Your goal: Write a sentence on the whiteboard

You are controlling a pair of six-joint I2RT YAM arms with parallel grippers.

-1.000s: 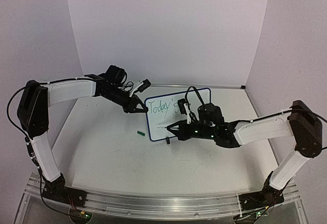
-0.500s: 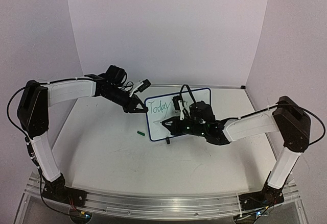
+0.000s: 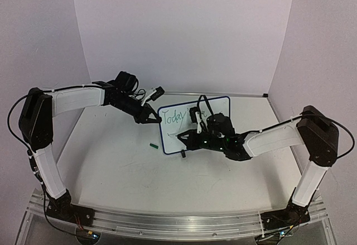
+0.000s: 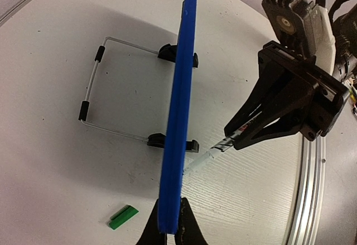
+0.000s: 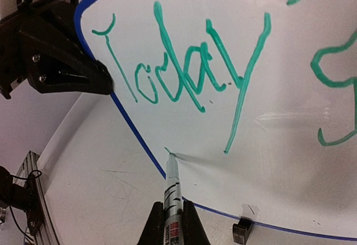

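The whiteboard [image 3: 169,134] stands tilted on its wire stand [image 4: 92,83]. My left gripper [image 3: 157,120] is shut on its blue left edge [image 4: 179,116], one finger on each face [image 4: 169,231]. The sentence [image 5: 178,72] reads "Today's" in green on the top line. My right gripper [image 5: 173,214] is shut on a marker [image 5: 172,183]. Its tip touches the board's lower left under "Today", at a short green stroke [image 5: 167,151]. In the top view the right gripper [image 3: 189,139] covers the board's lower middle.
A green marker cap [image 3: 152,144] lies on the table left of the board, also in the left wrist view [image 4: 122,216]. A black stand clip [image 5: 242,231] holds the board's bottom edge. White walls enclose the table.
My right gripper moved a little left and up over the board with the marker, to the lower left. The tip now rests on the board. The left arm stayed still.
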